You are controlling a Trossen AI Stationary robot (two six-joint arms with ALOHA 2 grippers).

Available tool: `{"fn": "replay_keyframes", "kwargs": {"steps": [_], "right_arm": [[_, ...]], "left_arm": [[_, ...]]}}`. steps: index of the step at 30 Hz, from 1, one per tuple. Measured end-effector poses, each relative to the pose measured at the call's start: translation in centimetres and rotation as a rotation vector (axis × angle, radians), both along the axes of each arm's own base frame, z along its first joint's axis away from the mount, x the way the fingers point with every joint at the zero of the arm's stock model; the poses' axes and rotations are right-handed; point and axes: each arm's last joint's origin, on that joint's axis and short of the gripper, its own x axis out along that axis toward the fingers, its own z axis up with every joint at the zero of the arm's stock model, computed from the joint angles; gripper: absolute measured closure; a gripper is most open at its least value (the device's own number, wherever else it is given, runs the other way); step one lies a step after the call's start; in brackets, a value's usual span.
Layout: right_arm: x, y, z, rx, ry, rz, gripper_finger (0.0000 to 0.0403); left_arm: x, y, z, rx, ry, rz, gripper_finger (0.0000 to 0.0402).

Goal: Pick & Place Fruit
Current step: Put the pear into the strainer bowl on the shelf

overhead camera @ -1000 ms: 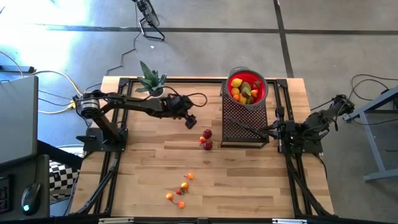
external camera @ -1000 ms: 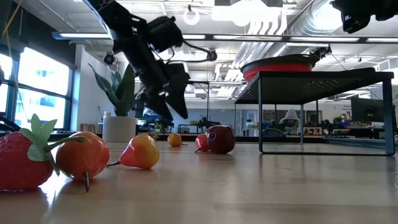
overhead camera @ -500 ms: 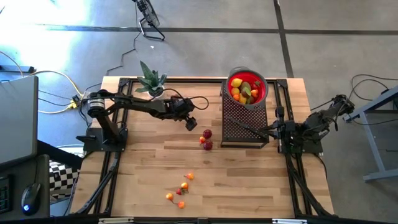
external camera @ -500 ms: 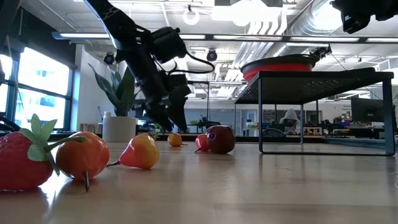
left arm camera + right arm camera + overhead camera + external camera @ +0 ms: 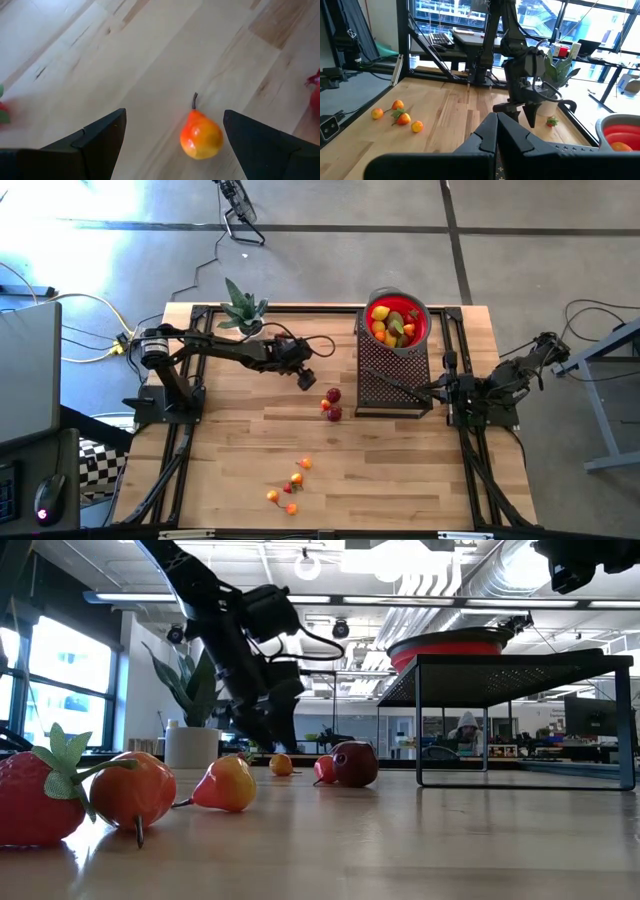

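Observation:
My left gripper (image 5: pixel 307 378) hangs open above the table's middle, slanting down. In its wrist view an orange-yellow pear (image 5: pixel 201 136) lies on its side on the wood between and beyond the two fingers (image 5: pixel 95 142), untouched. Dark red and orange fruit (image 5: pixel 331 404) lie just right of it. More small fruit (image 5: pixel 290 488) sit near the front edge. The red bowl (image 5: pixel 420 330) with several fruits stands on the black mesh rack (image 5: pixel 390 375). My right gripper (image 5: pixel 496 116) waits shut at the table's right edge.
A spiky green potted plant (image 5: pixel 243 310) stands at the far left, behind my left arm. The mesh rack's legs (image 5: pixel 418 725) stand close to the right of the middle fruit. A strawberry, an orange fruit and a pear (image 5: pixel 228 783) lie close to the low camera.
My left gripper has sunk toward the table and edged toward the fruit beside the rack, staying open; it has moved only slowly for the last half second. No fruit has moved.

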Motion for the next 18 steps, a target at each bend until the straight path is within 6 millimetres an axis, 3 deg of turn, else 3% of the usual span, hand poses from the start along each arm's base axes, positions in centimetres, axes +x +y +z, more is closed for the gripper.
{"fn": "replay_keyframes", "kwargs": {"steps": [18], "right_arm": [[0.00, 0.00, -0.01, 0.000, 0.001, 0.000, 0.0400]], "left_arm": [[-0.05, -0.14, -0.95, -0.048, 0.039, -0.021, 0.0073]]}}
